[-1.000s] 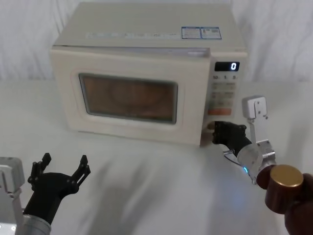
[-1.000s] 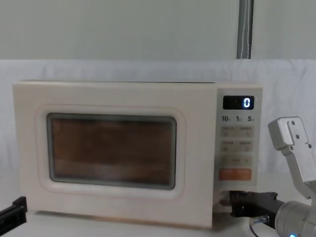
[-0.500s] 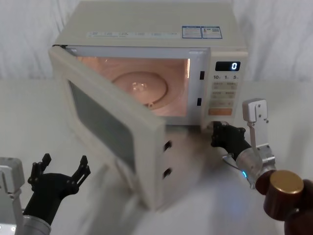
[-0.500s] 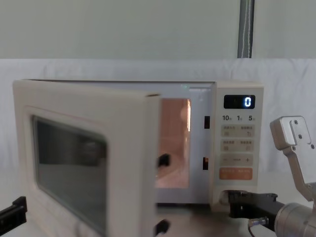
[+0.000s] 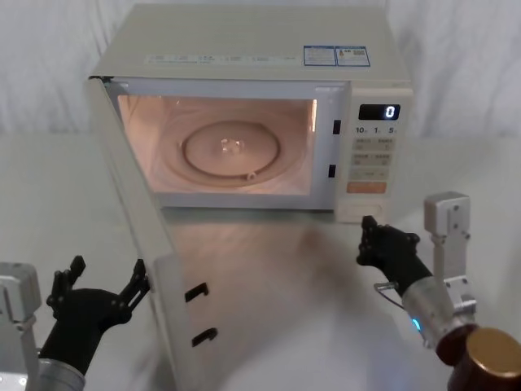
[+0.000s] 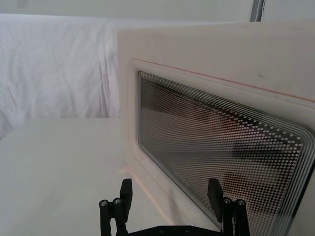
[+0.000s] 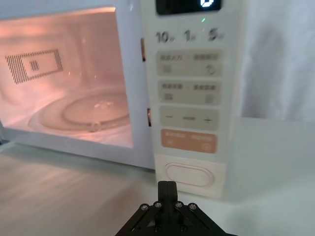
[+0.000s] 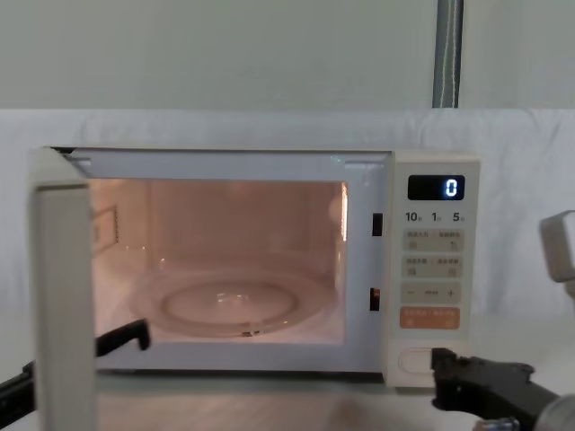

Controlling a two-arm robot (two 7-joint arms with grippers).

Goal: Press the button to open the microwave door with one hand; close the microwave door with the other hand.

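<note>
The microwave door stood swung wide open on its left hinge, edge-on to the chest camera, with the lit cavity and the glass turntable exposed behind it. The left gripper hovered low at the front, its fingers spread apart and holding nothing. Just beyond those fingertips lay the door's outer face, its dotted glass window looming close in the left wrist view (one fingertip overlapped the window's lower edge there, though contact could not be judged).

The right gripper sat in front of the control panel, its fingers pressed together into a single black tip and gripping nothing. The button, a wide oval cream key, lay straight ahead of that tip and slightly apart from it, with a visible gap between them in the right wrist view. Above the button, farther from the fingertips, sat the orange key, and at the top the display showed a lone zero.
</note>
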